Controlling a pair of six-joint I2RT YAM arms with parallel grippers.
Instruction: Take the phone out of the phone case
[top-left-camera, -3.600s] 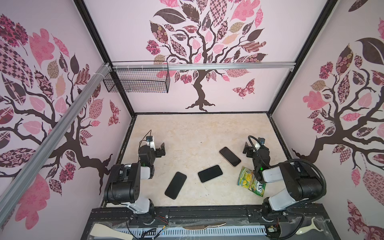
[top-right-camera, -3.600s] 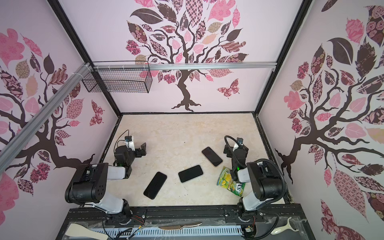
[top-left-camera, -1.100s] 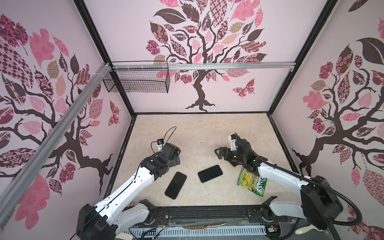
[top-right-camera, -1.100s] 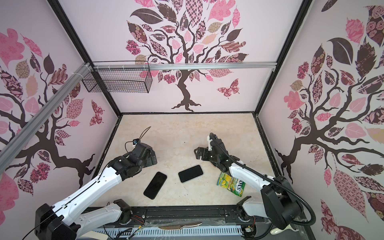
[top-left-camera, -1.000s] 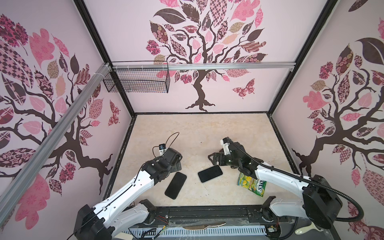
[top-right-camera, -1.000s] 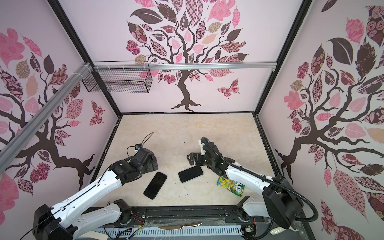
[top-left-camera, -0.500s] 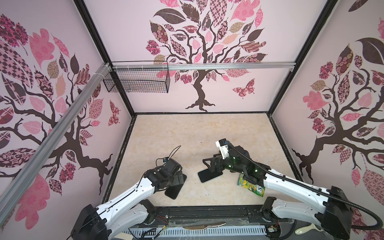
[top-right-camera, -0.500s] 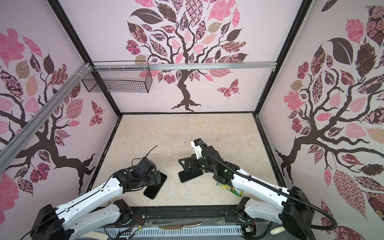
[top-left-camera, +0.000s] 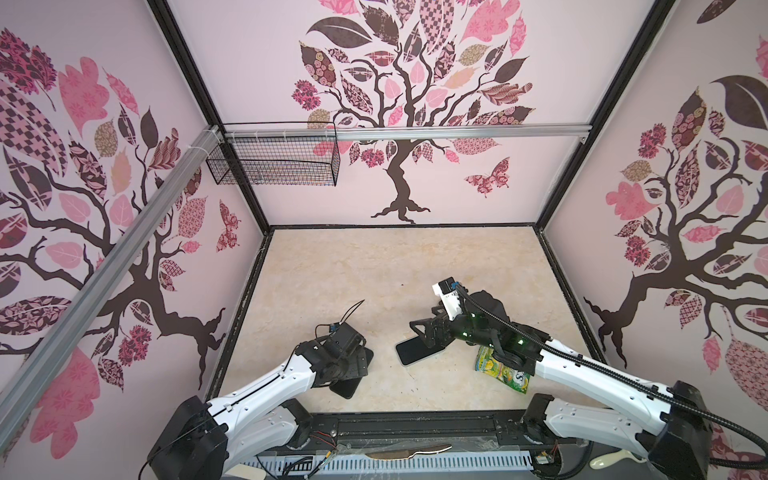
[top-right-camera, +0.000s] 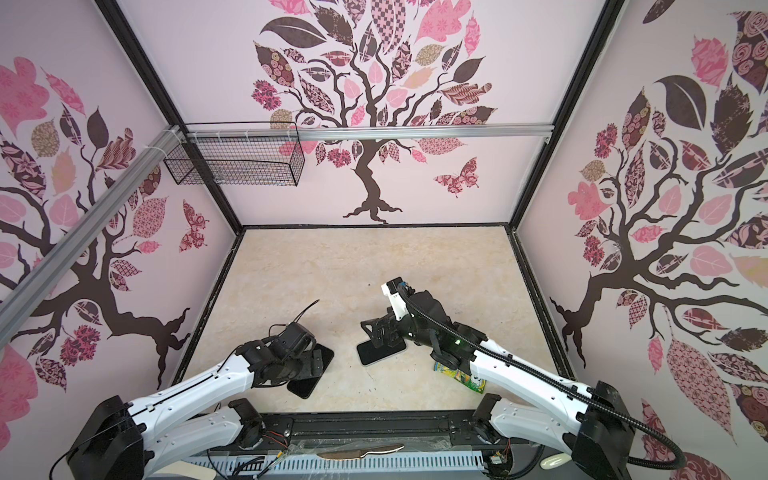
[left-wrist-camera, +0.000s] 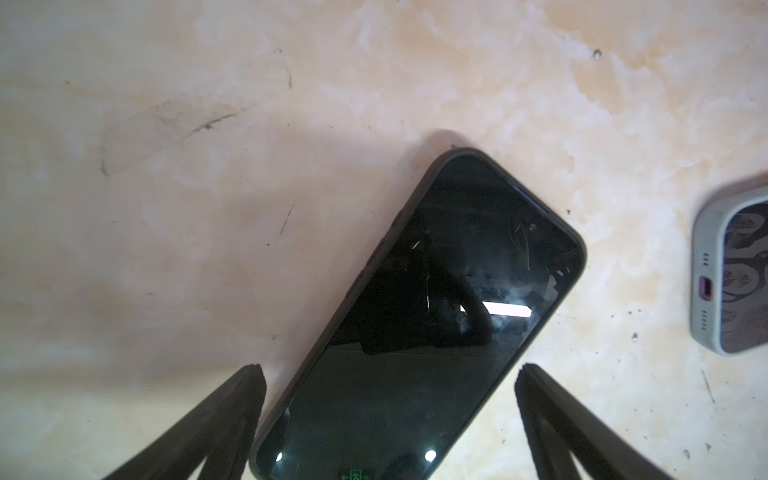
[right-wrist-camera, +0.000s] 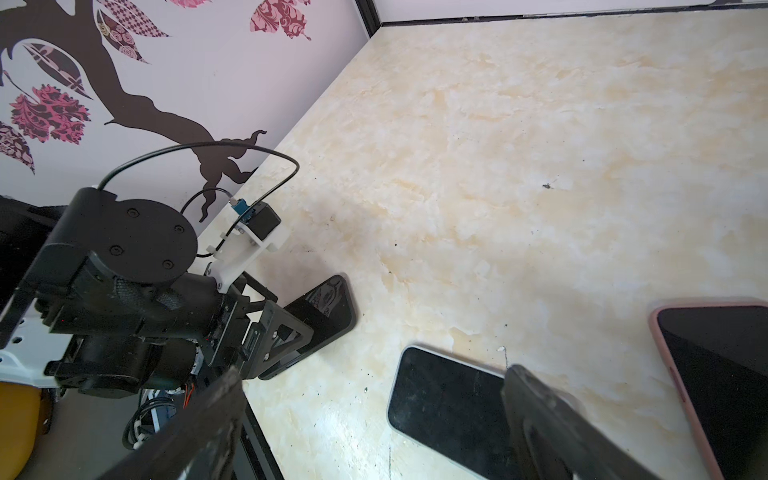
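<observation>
- A pale marbled bench (top-left-camera: 353, 270) sits inside a booth whose walls carry pink and brown tree decals. A wire basket (top-left-camera: 274, 166) hangs on the back-left wall.
- Three phones lie flat on the bench, screens up, each one in its case.
- The black-cased phone (left-wrist-camera: 436, 311) lies near the front left of the bench. In both top views the left arm covers most of it, so only its ends show (top-left-camera: 347, 388) (top-right-camera: 305, 386). The left wrist view shows cracks in the glass near one end.
- The left pincer (left-wrist-camera: 390, 369) is spread wide, with one finger on each side of this phone's long body. Its fingertips (left-wrist-camera: 249, 378) are close to the case edges, but whether they touch the case cannot be told. It holds nothing.
- The pale-cased phone (top-left-camera: 415, 353) (top-right-camera: 374, 353) lies near the front middle of the bench, apart from the black one.
- The right pincer (right-wrist-camera: 374, 374) is also spread wide and holds nothing. It hangs high over the pale-cased phone (right-wrist-camera: 444, 399). One finger (right-wrist-camera: 536, 407) crosses the phone's corner, and the other is over bare bench to the side.
- The pink-cased phone (right-wrist-camera: 723, 374) lies just beside the pale one. It shows only in the right wrist view, because the right arm hides it from above.
- A green and yellow snack packet (top-left-camera: 498, 368) (top-right-camera: 465, 378) lies near the front right, partly under the right arm.
</observation>
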